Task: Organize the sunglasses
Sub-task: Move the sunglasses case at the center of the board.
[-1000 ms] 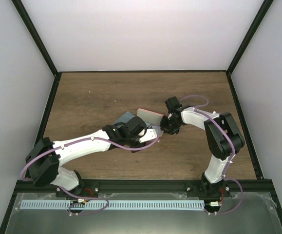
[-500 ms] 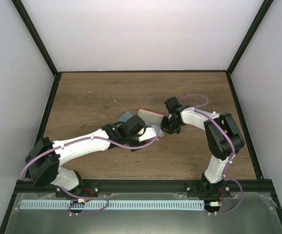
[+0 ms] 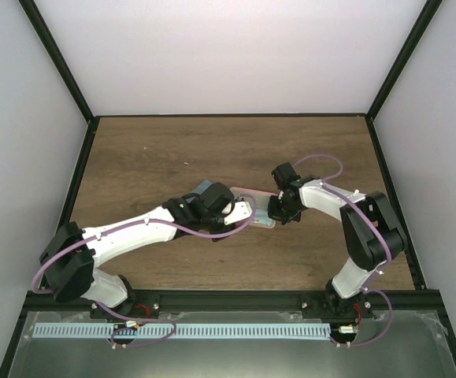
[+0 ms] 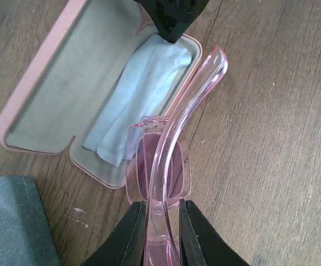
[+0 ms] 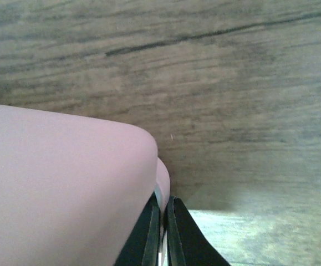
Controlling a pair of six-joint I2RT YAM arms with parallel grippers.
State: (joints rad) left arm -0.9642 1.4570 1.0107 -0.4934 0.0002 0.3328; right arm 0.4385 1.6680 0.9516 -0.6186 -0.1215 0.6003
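Nearest the wrist camera, the left gripper [image 4: 161,209] is clamped on the pinkish sunglasses [image 4: 166,160], its two dark fingers squeezing the frame end so that the pair juts straight out away from the hand. The pair is held above the near end of the open pink case [image 4: 38,72], with the lens over the case's near corner. The one arm in view runs along the case's long rim on the side away from the lid, and its curved tip pokes out past that rim over the bare table [image 4: 271,138]. The long axis of the glasses lies almost in line with the long axis of the case, so I judge the coming move to be a small sideways shift toward the lid side, then a lowering into the hollow. A pale blue cloth [image 4: 143,88] already lies along that hollow. At the far end of the case the right gripper [image 5: 163,221] has its fingers together on something thin and pale; whether that is the case's rim or the cloth I cannot tell. A blue-grey case [image 4: 10,221] sits just beside the near lid-side corner of the pink case.
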